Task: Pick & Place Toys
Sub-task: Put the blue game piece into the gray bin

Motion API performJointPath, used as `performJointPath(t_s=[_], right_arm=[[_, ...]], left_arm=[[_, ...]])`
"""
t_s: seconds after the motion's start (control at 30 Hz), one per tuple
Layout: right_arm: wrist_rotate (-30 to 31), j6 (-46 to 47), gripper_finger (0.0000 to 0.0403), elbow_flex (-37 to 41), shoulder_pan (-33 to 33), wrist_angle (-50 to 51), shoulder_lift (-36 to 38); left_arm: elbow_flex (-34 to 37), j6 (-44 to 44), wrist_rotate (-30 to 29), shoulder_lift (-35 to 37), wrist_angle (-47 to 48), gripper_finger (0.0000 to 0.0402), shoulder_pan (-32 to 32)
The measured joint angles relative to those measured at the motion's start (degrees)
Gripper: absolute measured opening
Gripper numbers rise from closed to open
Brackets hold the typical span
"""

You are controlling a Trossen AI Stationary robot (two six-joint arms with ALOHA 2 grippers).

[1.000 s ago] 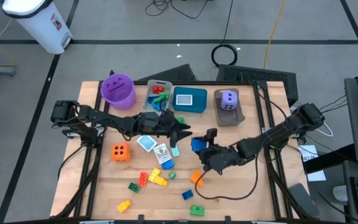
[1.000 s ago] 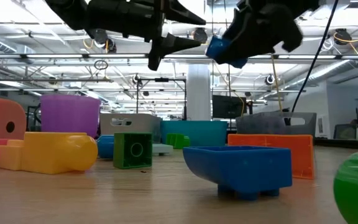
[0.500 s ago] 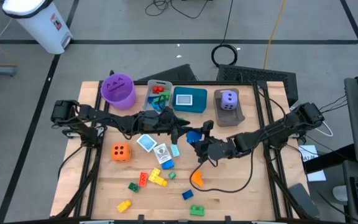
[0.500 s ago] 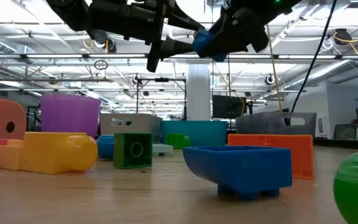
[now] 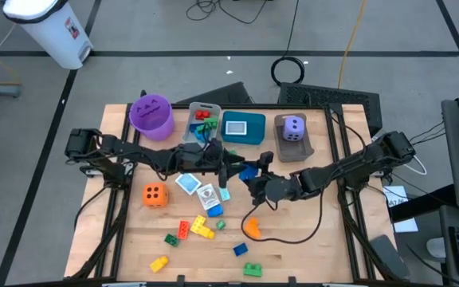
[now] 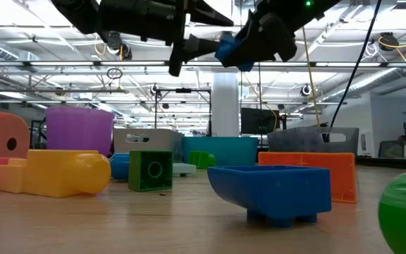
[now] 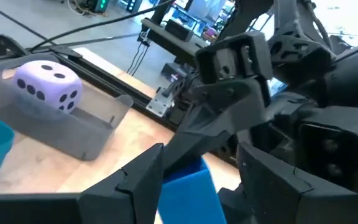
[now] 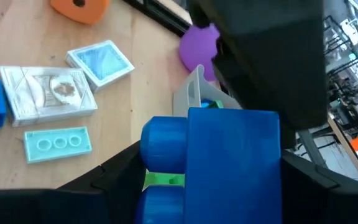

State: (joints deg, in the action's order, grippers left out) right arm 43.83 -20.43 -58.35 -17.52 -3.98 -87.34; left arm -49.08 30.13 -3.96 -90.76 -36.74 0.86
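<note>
**Observer:** Walk me across the table (image 5: 134, 239), left to right.

**Operator:** Along the far edge I've got the purple bucket (image 5: 151, 116), then a grey bin (image 5: 203, 119) with red and green bricks in it, a teal bin (image 5: 244, 127), and another grey bin (image 5: 293, 145) holding the purple die (image 5: 293, 127). Loose toys lie nearer me: the orange die (image 5: 154, 194) on the left, two cards (image 5: 198, 189), then yellow, red and green bricks towards the near edge.

**Observer:** And the arms?

**Operator:** My left tool (image 5: 228, 168) hangs mid-table, just short of the teal bin, jaws parted with nothing between them. I read it as waiting nose to nose with the other arm, perhaps for a handover.

**Observer:** The right one?

**Operator:** My right tool (image 5: 253, 173) is clenched on a blue brick (image 5: 249, 174), lifted well clear of the wood. In the low view the blue brick (image 6: 228, 48) sits high above the table, almost touching the left tool's tips. From the right wrist, the blue brick (image 8: 213, 162) fills the gap between the fingers, so the grip looks square.

**Observer:** Why hold it there?

**Operator:** My guess is it's on its way to the bins; it is close to the teal one. An orange piece (image 5: 252, 229) lies below, by the arm's cable.
</note>
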Motion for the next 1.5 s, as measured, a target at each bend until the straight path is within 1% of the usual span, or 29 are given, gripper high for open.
performJointPath(t_s=[0.13,0.3,0.47,0.63,0.8,0.87,1.03,1.23,1.33,1.43,1.5], right_arm=[[0.02,-2.76,0.0263,0.00,-0.02,-4.05,-0.01],[0.12,-5.61,0.0270,0.02,0.02,-7.21,-0.05],[0.50,-6.22,0.0263,0.02,0.00,-7.49,-0.05],[4.42,-7.60,0.0271,0.02,0.01,-8.49,-0.06],[4.55,-7.71,0.0267,0.02,0.02,-8.91,-0.03],[4.55,-7.71,0.0265,0.02,0.04,-8.86,-0.03],[4.85,-7.93,0.0278,0.02,0.04,-8.56,-0.03],[4.22,-7.68,0.0287,-0.07,-0.23,-8.75,0.10],[4.19,-7.73,0.0288,-0.07,-0.37,-8.73,0.10],[4.46,-8.29,0.0289,-0.07,-0.73,-8.37,0.10],[5.69,-9.13,0.0290,-0.09,-1.13,-8.08,0.10]], left_arm=[[0.00,0.28,0.06,0.00,1.20,0.0209,0.01],[0.00,0.26,0.08,0.07,1.41,0.0210,0.00],[-0.02,-0.20,0.10,0.11,1.65,0.0209,0.00],[-0.06,-0.26,0.16,0.07,2.54,0.0209,0.01],[0.00,-0.44,0.41,-0.02,2.94,0.0208,-0.08],[0.00,-0.44,0.43,-0.02,2.98,0.0198,-0.27],[0.00,-0.04,0.51,-0.02,2.85,0.0150,-0.68],[0.11,-5.21,0.76,-0.02,3.24,0.0145,-0.85],[0.11,-6.87,0.78,-0.02,3.21,0.0155,-0.95],[0.11,-8.68,1.21,0.45,3.94,0.0159,-1.52],[0.11,-9.98,1.46,1.21,4.95,0.0154,-2.13]])
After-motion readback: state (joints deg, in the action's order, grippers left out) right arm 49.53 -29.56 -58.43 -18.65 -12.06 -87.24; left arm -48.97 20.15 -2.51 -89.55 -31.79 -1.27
